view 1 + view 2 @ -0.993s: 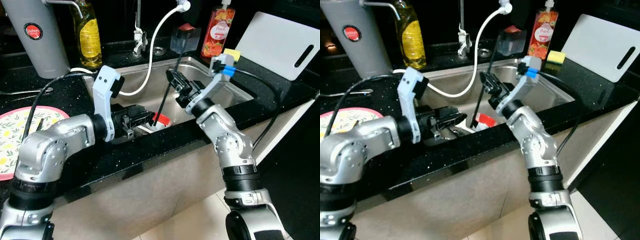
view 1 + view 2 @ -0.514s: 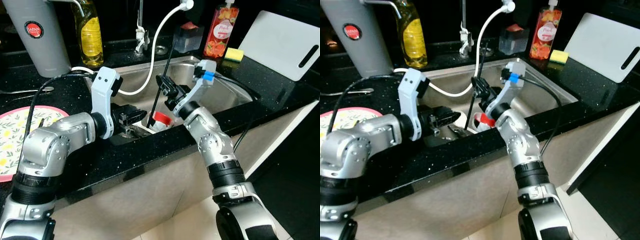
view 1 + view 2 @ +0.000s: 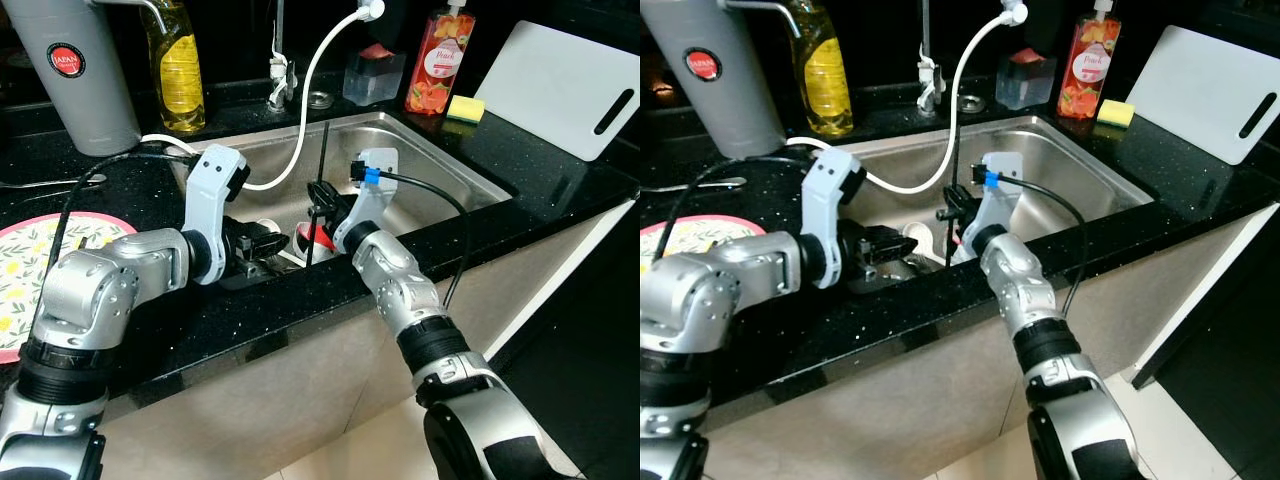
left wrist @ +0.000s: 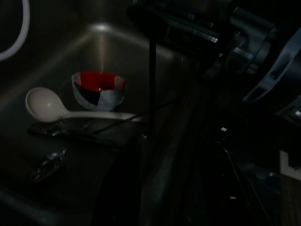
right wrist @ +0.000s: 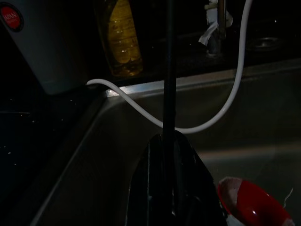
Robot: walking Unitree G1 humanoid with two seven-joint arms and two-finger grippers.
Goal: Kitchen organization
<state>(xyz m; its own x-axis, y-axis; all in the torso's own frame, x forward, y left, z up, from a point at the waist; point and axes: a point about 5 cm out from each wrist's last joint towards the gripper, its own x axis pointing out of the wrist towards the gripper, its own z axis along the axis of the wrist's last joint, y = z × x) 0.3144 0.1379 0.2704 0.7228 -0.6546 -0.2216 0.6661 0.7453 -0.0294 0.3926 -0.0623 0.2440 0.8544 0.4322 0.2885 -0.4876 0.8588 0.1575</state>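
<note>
**Utensils going into the sink: one utensil in hand, other items already in**

Left to right. A patterned plate (image 3: 30, 270) sat on the black counter (image 3: 120, 180), beside a grey canister (image 3: 70, 70) and a yellow bottle (image 3: 180, 65). The left gripper (image 3: 262, 240) hovered at the sink's edge above the utensils; whether its jaws were spread or closed could not be told. In the left wrist view a white ladle (image 4: 44, 104), a red bowl (image 4: 98, 89) and a metal spoon (image 4: 47, 162) lay on the sink floor, close together. The right gripper (image 3: 320, 195) hung over the sink's near edge, jaws pinching a thin black rod-like utensil (image 3: 318, 190), held upright beside the bowl. Further right stood a soap bottle (image 3: 432, 60), a sponge (image 3: 462, 107) and a white cutting board (image 3: 570, 85).

Judgement: under way. One utensil being lowered into the sink; ladle, bowl and spoon already there.
</note>
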